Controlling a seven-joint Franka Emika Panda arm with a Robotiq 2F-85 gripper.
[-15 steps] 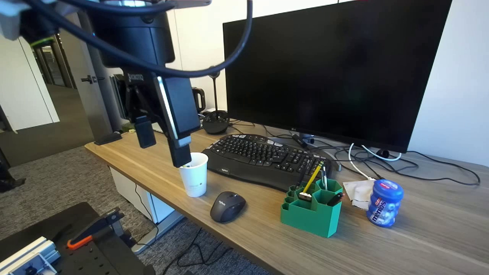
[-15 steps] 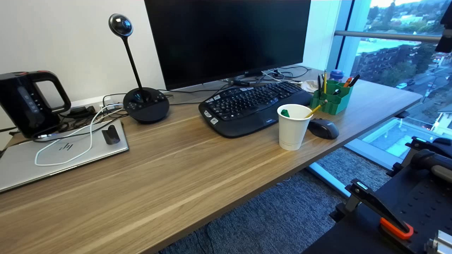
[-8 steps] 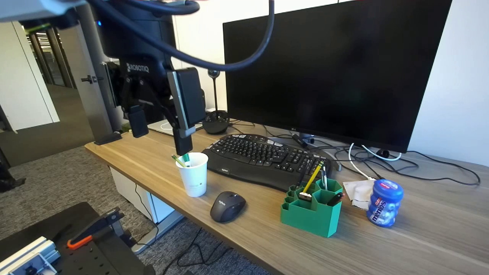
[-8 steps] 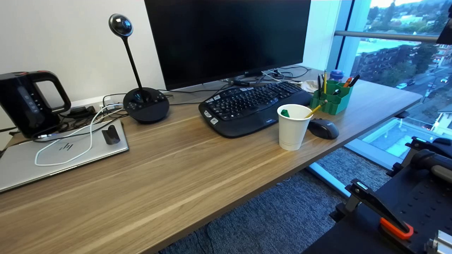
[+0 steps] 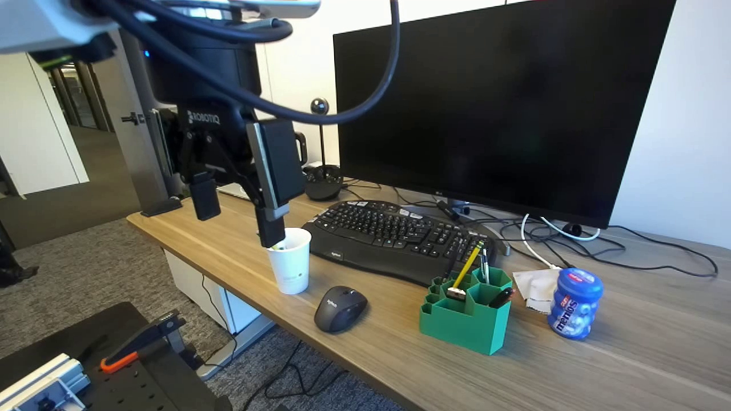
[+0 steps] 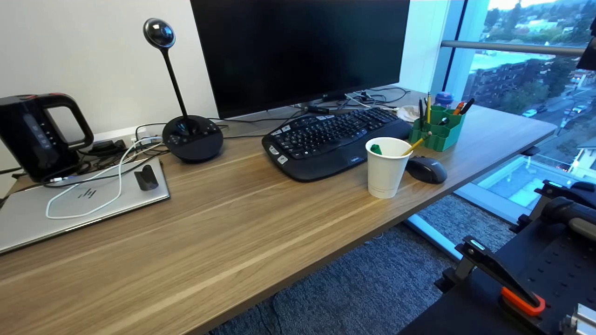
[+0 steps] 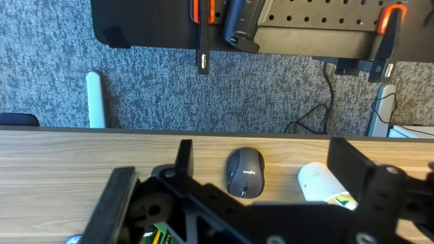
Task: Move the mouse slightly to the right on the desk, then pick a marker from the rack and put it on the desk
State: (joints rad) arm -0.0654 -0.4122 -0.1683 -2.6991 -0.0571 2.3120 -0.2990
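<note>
Your mouse (image 5: 341, 309) is resting on the desk (image 5: 628, 365) near its front edge, between the white cup (image 5: 292, 271) and the green rack (image 5: 464, 331) and apart from both. You are holding the gripper (image 5: 240, 222) in the air above the desk, with its two fingers spread wide. In the wrist view, the mouse is showing on the wood below, in the gap between the fingertips. In an exterior view, one finger is hiding part of the cup's rim. The cup is standing upright and containing a green-tipped stick (image 6: 376, 149) and a yellow pencil (image 6: 417, 144), the pencil leaning over the rim. The rack is holding a dark marker (image 5: 502, 297), which is tilting over a wall, close to an orange stick (image 6: 458, 108); another yellow pencil (image 5: 467, 267) is protruding too. Behind the cup and mouse, the black keyboard (image 5: 394, 228) is lying in front of the monitor (image 5: 497, 114). A blue jar (image 5: 575, 308) is standing near the rack, on the side away from the mouse. Further out, a stalked camera (image 6: 193, 139) is standing beyond the keyboard, and a silver laptop (image 6: 79, 204) is lying closed near a black kettle (image 6: 37, 139).
</note>
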